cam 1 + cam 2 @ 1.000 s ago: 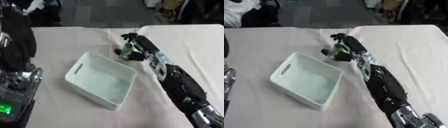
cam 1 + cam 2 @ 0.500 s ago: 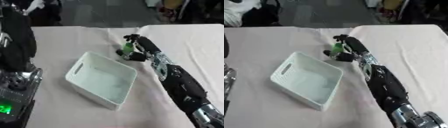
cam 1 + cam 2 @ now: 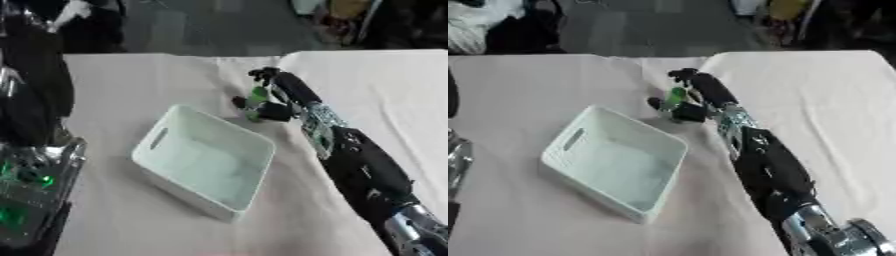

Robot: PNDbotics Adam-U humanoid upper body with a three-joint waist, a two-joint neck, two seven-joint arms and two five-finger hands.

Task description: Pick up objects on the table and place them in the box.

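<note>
A white rectangular box (image 3: 206,162) with a slot handle sits askew in the middle of the cloth-covered table, and I see nothing inside it. My right hand (image 3: 278,93) reaches in from the lower right and is curled round a small green object (image 3: 257,96) just beyond the box's far right corner. The object is held a little above the cloth, partly hidden by the fingers. A dark fingertip of my hand shows at its left end. My left hand shows in neither view.
The table is covered with a pale cloth (image 3: 131,85), with a fold line (image 3: 262,62) at its far side. Black and silver robot body parts (image 3: 31,150) with green lights fill the left edge. Dark clutter lies beyond the table's far edge.
My right hand with the green object is in about the same place as before. The box has not moved.
</note>
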